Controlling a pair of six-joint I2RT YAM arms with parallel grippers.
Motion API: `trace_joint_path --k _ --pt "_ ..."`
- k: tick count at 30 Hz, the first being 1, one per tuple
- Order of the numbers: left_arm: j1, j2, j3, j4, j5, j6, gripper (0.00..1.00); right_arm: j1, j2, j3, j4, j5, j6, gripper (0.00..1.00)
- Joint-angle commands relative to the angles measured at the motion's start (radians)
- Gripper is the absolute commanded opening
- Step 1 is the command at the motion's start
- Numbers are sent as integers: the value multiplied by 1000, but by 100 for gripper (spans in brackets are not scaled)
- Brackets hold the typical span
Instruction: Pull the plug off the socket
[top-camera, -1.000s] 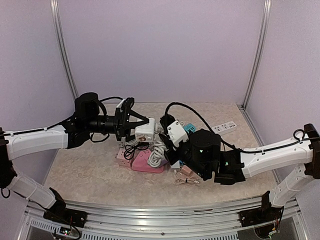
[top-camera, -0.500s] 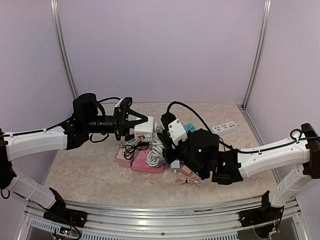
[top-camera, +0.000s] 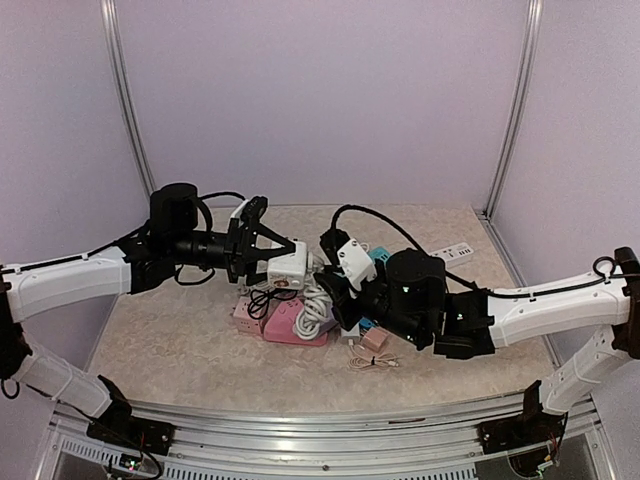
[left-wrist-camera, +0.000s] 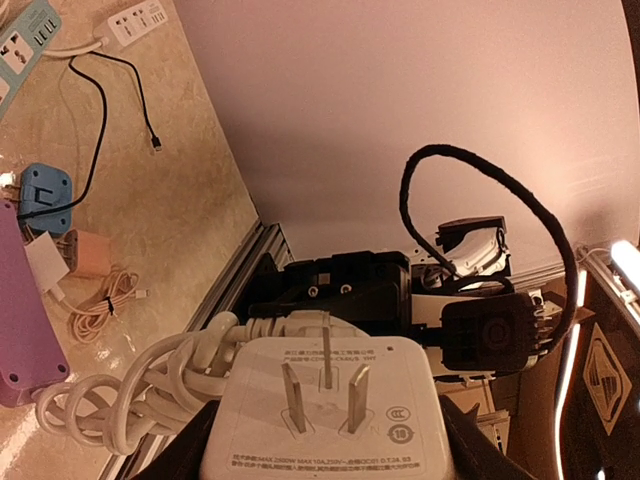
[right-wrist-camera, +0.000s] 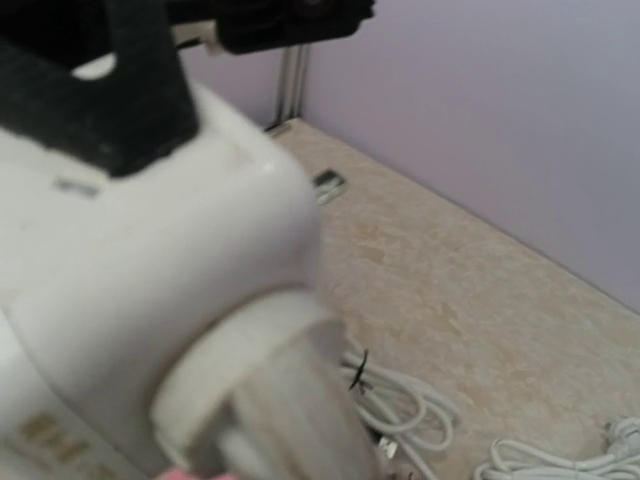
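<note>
A white cube socket adapter (top-camera: 289, 269) is held in the air over the table's middle by my left gripper (top-camera: 283, 266), which is shut on its sides. In the left wrist view the cube (left-wrist-camera: 325, 420) shows three prongs, with my dark fingers (left-wrist-camera: 190, 455) at both sides. A white round plug (left-wrist-camera: 300, 325) with a thick coiled white cable (left-wrist-camera: 130, 400) sits against the cube's far face. My right gripper (top-camera: 328, 285) is shut on that plug. In the right wrist view the plug (right-wrist-camera: 250, 390) is blurred and pressed to the cube (right-wrist-camera: 150, 230); my own fingers are hidden.
A pink power strip (top-camera: 285, 325) lies under the cube. A blue adapter (top-camera: 378, 256), a pink charger with a coiled lead (top-camera: 375, 342) and a white power strip (top-camera: 448, 254) lie to the right. A thin black cable (left-wrist-camera: 100, 100) trails on the table.
My right gripper has barely moved. The cube in my left gripper has barely moved. The plug still sits against the cube.
</note>
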Motion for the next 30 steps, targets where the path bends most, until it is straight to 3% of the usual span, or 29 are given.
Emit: trace_joint_path --k 1,11,22,30 --pt "30 -3 17 -127 -48 110 4 12 -50 78 21 -119 -17 0" --pt "46 -6 17 -125 -43 108 3 15 -50 82 4 -60 -32 0" --pt "46 -24 17 -22 2 20 3 14 58 84 103 -203 57 0" --pt "50 -39 17 -73 14 69 3 3 23 81 68 -255 65 0"
